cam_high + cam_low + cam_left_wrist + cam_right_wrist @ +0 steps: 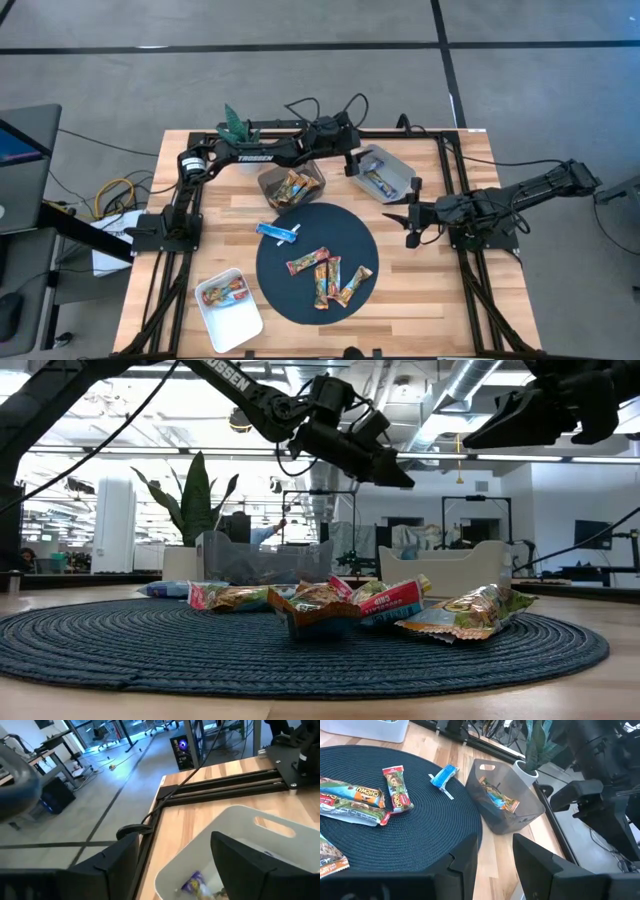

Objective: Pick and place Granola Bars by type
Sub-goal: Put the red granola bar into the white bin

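Left gripper (pixel 352 160): fingers spread, empty, poised over the white bin (pixel 400 180) at the table's back. Right gripper (pixel 408 226): fingers parted, empty, just beside the round mat's (pixel 275 285) edge. Granola Bars (pixel 328 275): clustered on the mat, nearer the right gripper; the blue-and-white bar (pixel 278 232) lies crosswise, toward the left arm.
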